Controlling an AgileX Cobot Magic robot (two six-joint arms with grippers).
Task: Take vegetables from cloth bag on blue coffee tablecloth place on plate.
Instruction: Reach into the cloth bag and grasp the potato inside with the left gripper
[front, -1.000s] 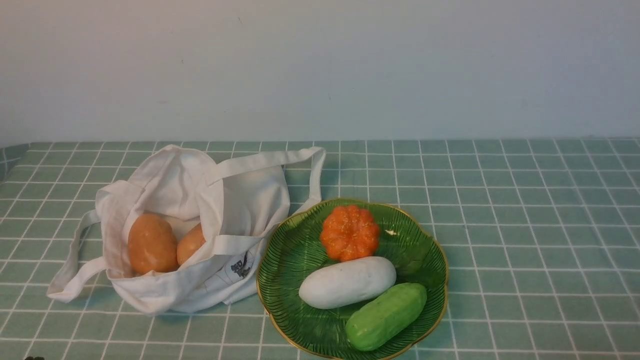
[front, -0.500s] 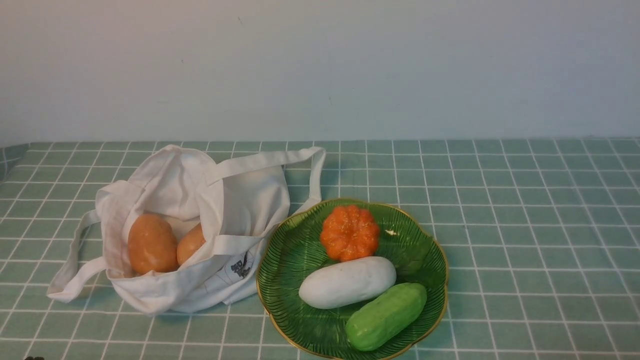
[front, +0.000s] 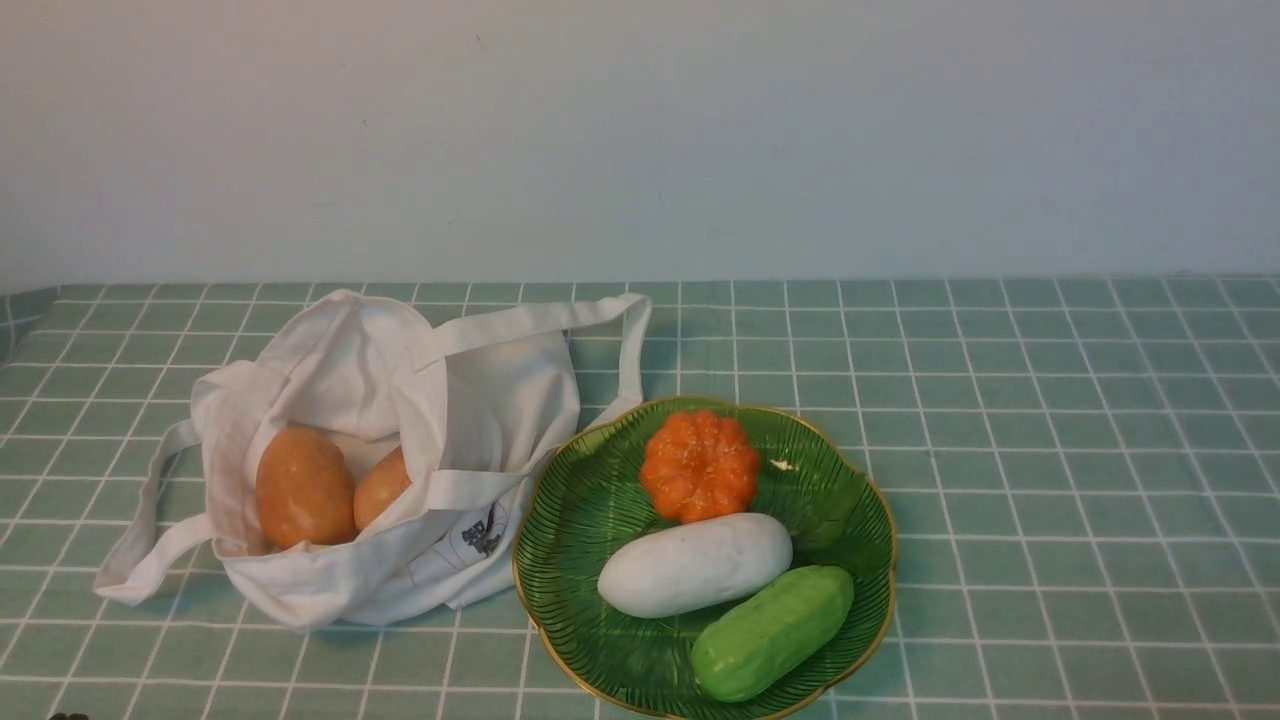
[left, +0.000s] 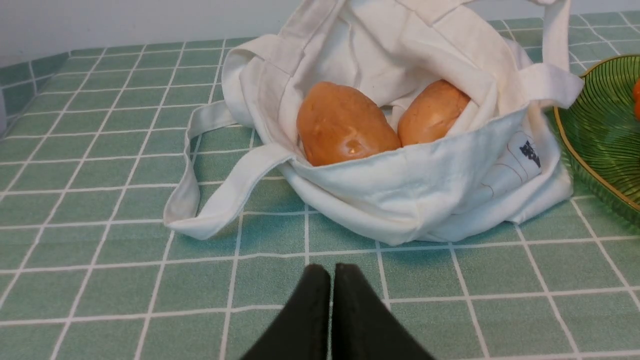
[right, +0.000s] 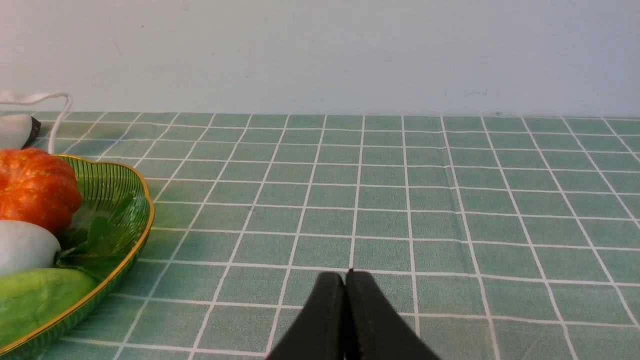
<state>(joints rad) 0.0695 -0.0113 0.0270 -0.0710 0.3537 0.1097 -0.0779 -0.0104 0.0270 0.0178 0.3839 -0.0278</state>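
Front view, cloth tote: a white (front: 510, 400) bag lying left of centre in the frame, its mouth open toward the lower left
Front view, potatoes: two brown-orange ones inside the tote's mouth, side by side; the larger potato (front: 304, 487) at left, the smaller potato (front: 382, 488) just right of it and partly hidden by the fabric
Front view, straps: one strap (front: 637, 350) reaches from the tote to the plate's upper left edge; another strap (front: 150, 565) loops out at the left of the frame
Front view, leaf-veined plate: green (front: 580, 640) with a gold rim, lower centre of the frame
Front view, on the plate: ribbed orange pumpkin (front: 700, 466) at the upper part, white cucumber-shaped piece (front: 697, 565) below it, green cucumber-shaped piece (front: 773, 633) at the lower right
Front view, checked tablecloth: blue-green (front: 1050, 480) with white lines, under tote and plate
Front view, wall: pale (front: 640, 140), across the top of the frame
Left wrist view, left gripper: (left: 331, 272) fingers pressed together, nothing between them
Left wrist view, potatoes: both inside the tote, apart from the fingers
Right wrist view, right gripper: (right: 346, 277) fingers pressed together, nothing between them, over the tablecloth
Right wrist view, plate: partly in view with the pumpkin and parts of both cucumber-shaped pieces
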